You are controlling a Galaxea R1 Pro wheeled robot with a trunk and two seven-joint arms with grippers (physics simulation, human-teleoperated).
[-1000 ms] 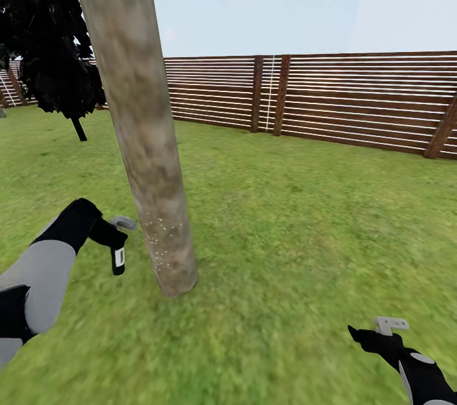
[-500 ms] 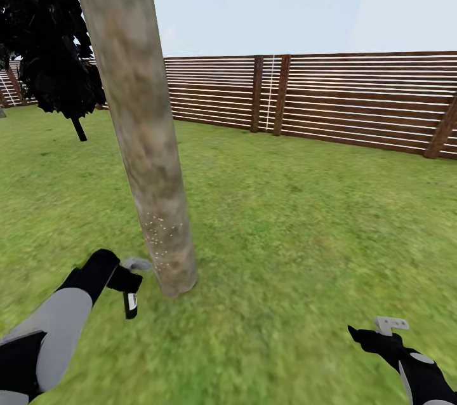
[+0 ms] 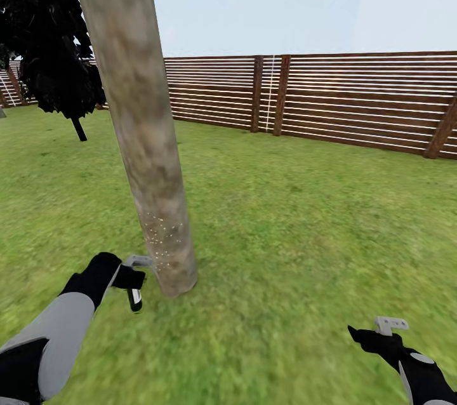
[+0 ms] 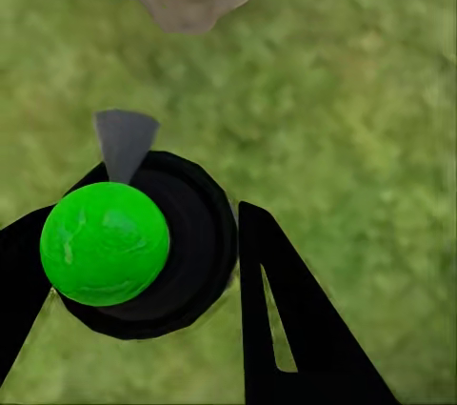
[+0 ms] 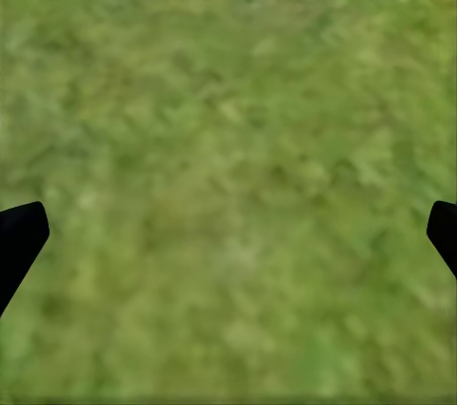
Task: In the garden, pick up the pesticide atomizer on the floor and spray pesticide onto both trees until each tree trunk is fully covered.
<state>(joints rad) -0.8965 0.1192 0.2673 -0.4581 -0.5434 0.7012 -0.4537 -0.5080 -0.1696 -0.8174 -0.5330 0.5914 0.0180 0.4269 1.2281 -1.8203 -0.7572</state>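
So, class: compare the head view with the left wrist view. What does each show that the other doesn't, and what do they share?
Head view alone: the wooden fence, sky, a dark-leaved tree, the right gripper and white specks on the tree trunk. Left wrist view alone: the green spot on top of the pesticide atomizer. Both: grass, the trunk's base, and the left gripper shut on the atomizer.

Trunk blocked the left side; open grass elsewhere.
The thick tree trunk [image 3: 143,138] stood just beside the left gripper [image 3: 134,272] w/ atomizer [image 3: 135,300], little room between. Right gripper [image 3: 388,325] had open lawn [image 3: 304,221] up to the fence [image 3: 355,100].
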